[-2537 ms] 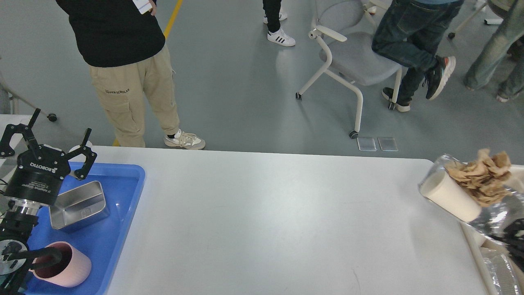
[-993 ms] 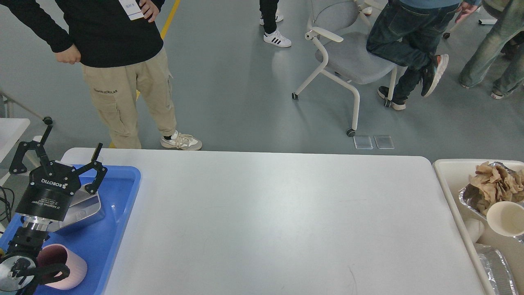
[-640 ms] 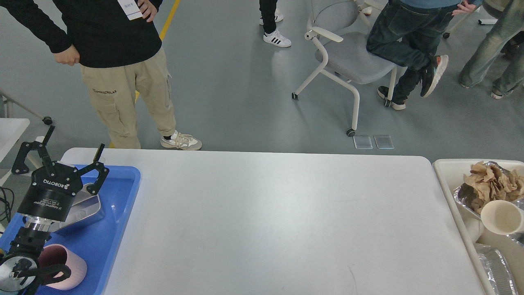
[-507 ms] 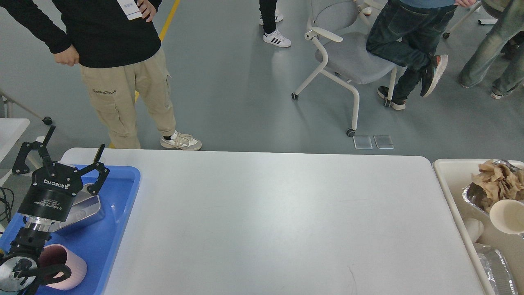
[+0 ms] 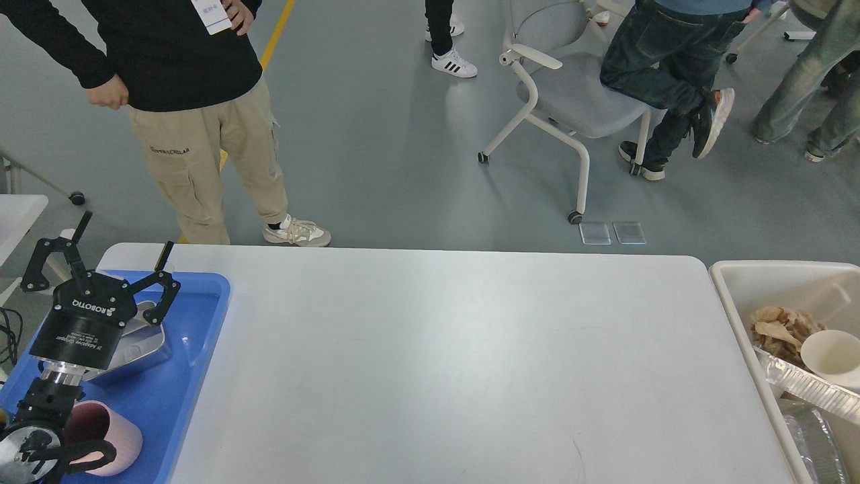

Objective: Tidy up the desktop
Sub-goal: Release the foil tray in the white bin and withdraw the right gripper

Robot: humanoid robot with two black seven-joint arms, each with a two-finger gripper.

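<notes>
The white desktop (image 5: 443, 356) fills the middle of the head view and nothing lies on its bare part. My left gripper (image 5: 124, 238) is open and empty, raised over the far end of a blue tray (image 5: 188, 376) at the left. The tray holds a steel box (image 5: 141, 346) and a pink cup (image 5: 111, 444). At the right a cream bin (image 5: 746, 289) holds crumpled brown paper (image 5: 779, 329), a paper cup (image 5: 833, 353) and a foil tray (image 5: 806, 386). My right gripper is out of view.
People stand beyond the far edge of the table, one (image 5: 195, 101) close to its left corner. A grey wheeled chair (image 5: 571, 94) stands on the floor behind. Another white table's corner (image 5: 17, 215) shows at far left.
The foil tray with the brown paper and the paper cup has dropped down into the cream bin. My left gripper has hardly moved and stays open.
</notes>
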